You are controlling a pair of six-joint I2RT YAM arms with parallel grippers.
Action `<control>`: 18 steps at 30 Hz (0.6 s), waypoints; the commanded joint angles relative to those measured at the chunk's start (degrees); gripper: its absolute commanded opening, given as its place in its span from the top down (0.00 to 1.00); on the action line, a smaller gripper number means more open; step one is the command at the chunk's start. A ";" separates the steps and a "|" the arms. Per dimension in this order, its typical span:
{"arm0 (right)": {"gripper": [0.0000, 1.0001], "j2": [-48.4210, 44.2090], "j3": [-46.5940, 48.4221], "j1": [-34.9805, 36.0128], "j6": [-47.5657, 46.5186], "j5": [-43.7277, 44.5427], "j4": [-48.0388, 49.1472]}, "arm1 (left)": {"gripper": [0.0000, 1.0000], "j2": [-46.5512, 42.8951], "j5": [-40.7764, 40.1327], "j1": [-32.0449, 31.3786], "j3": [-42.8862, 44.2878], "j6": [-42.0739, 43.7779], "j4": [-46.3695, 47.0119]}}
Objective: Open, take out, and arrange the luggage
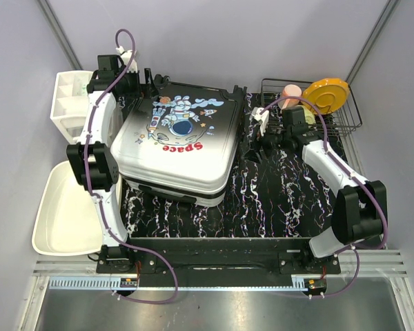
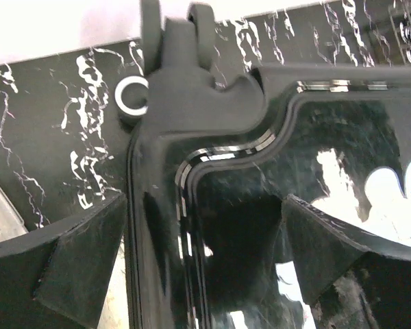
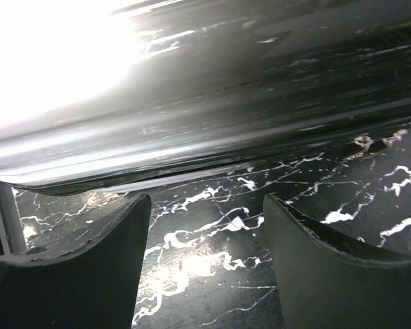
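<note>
The luggage (image 1: 179, 145) lies flat and closed on the black marbled mat, astronaut print up, its black wheels at the far edge. My left gripper (image 1: 146, 86) is at its far left corner. In the left wrist view it (image 2: 205, 212) is open, with the fingers on either side of the glossy black shell's (image 2: 342, 123) corner rim and a wheel (image 2: 171, 34) just beyond. My right gripper (image 1: 250, 148) is low beside the luggage's right side. It (image 3: 205, 205) is open and empty over the mat, with the shell's side (image 3: 226, 103) close in front.
A white drawer unit (image 1: 69, 103) stands at the far left and a white tub (image 1: 62, 207) at the near left. A wire rack (image 1: 345, 121) at the far right holds a yellow plate (image 1: 326, 93) and a pink cup (image 1: 291, 93). The marbled mat (image 1: 283, 200) shows right of the luggage.
</note>
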 commanded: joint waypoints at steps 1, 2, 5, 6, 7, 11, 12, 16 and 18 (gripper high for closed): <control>0.25 -1.13 -0.86 2.28 1.78 -2.37 1.28 | 0.01 0.92 -6.68 -0.04 0.76 -2.13 5.75; 0.25 -1.04 -1.04 2.54 2.13 -2.46 1.71 | 0.01 0.83 -5.66 0.05 -0.11 -2.13 6.45; 0.25 -1.65 -2.44 4.91 2.49 -2.20 2.77 | 0.01 1.80 6.18 -0.22 -0.47 -2.22 4.10; 0.25 -1.83 -3.40 5.70 2.92 -1.93 3.03 | 0.04 1.88 9.53 -0.48 -1.08 -2.13 3.82; 0.25 -2.35 -3.85 7.45 3.36 -1.93 3.39 | 0.06 1.36 14.95 -1.53 -1.78 -1.61 3.39; 0.24 -4.99 -6.83 11.06 5.21 -1.14 3.92 | 0.10 -1.10 17.91 -6.62 -6.78 6.03 -3.45; 0.24 -7.00 -8.23 11.33 5.91 -1.05 3.92 | 0.11 -1.54 18.87 -7.33 -7.67 6.91 -4.52; 0.24 -12.63 -11.23 11.42 5.74 -0.26 0.94 | 0.17 -3.55 23.52 -10.49 -11.89 7.71 -8.30; 0.24 -15.52 -13.16 11.42 5.13 -0.09 -1.00 | 0.18 -5.05 24.41 -11.20 -15.14 8.41 -8.31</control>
